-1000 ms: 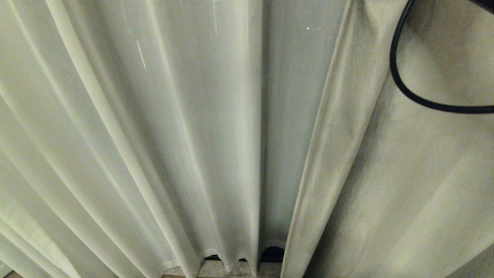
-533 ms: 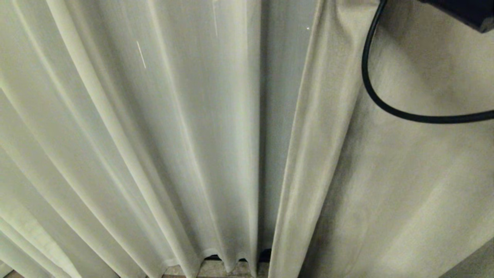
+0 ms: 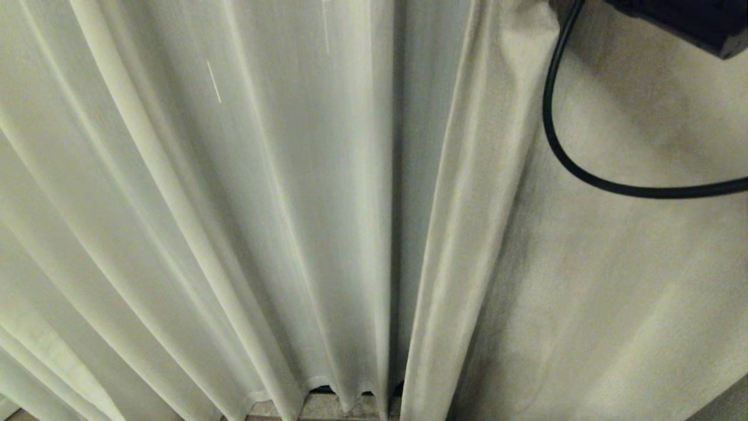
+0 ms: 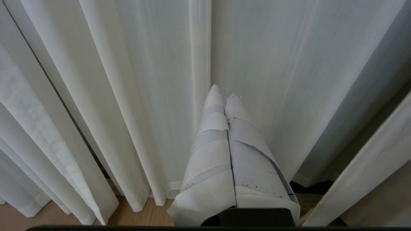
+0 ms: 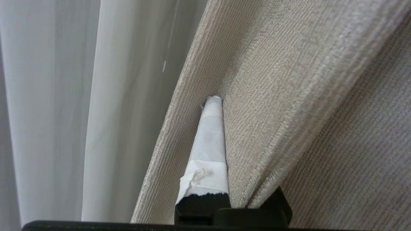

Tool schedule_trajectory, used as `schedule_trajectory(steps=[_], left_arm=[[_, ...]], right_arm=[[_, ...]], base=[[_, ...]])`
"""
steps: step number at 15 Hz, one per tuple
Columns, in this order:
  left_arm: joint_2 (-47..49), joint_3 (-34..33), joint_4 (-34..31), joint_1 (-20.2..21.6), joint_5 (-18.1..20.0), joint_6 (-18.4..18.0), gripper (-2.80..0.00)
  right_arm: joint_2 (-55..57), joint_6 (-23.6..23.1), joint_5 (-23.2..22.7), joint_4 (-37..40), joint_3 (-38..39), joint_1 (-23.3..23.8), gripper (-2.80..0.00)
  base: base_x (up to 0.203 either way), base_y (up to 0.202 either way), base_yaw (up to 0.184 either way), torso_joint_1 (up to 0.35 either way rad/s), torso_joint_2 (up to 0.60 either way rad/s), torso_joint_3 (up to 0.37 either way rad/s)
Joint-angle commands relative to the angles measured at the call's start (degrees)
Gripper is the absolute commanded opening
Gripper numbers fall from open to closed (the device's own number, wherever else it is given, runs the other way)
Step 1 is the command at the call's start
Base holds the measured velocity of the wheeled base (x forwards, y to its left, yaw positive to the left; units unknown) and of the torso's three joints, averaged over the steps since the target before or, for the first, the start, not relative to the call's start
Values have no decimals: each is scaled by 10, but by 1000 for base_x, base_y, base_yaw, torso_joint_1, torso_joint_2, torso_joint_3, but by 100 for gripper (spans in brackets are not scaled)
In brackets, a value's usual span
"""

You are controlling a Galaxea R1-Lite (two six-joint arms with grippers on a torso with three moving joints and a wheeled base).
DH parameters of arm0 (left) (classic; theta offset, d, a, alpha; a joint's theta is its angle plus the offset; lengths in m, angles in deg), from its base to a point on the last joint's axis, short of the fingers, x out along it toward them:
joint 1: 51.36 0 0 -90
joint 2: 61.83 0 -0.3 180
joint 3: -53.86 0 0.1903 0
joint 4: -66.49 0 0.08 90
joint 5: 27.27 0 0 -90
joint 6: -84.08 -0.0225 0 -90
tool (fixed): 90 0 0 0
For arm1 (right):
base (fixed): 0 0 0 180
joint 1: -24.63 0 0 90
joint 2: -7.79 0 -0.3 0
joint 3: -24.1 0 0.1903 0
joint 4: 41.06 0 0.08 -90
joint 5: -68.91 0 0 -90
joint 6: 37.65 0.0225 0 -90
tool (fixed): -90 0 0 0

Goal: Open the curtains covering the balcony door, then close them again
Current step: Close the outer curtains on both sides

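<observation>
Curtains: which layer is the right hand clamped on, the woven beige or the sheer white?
The woven beige curtain: a fold sits pinched in the right hand; the sheer hangs beside, untouched.

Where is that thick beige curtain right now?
In the head view the beige curtain fills the right side, its edge beside the white sheer; the right claw is shut on a fold.

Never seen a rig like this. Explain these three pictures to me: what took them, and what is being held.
They come from a wheeled robot with two arms. The head camera looks at floor-length curtains: a pale sheer layer and a thicker beige curtain; the black cable belongs to the right arm. The other two cameras sit on the wrists. The right gripper, its fingers wrapped in white tape, is shut on a fold of the beige curtain. The left gripper is shut and holds nothing, pointing at the sheer layer. A strip of wooden floor shows below.
</observation>
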Motion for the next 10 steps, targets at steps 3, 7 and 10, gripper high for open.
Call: schedule_trajectory(steps=[3,7,10], left_arm=[[0,0,0,0,0,1,-280],[0,0,0,0,0,1,-280],[0,0,0,0,-1,1,-280]], right_arm=[[-42,0,1,12,2,20,-280],[-65,12,0,14,10,27,-280],[-82,13,0,14,26,28,0]], base=[[0,0,0,0,0,0],[0,0,0,0,0,0],[0,0,0,0,0,0]])
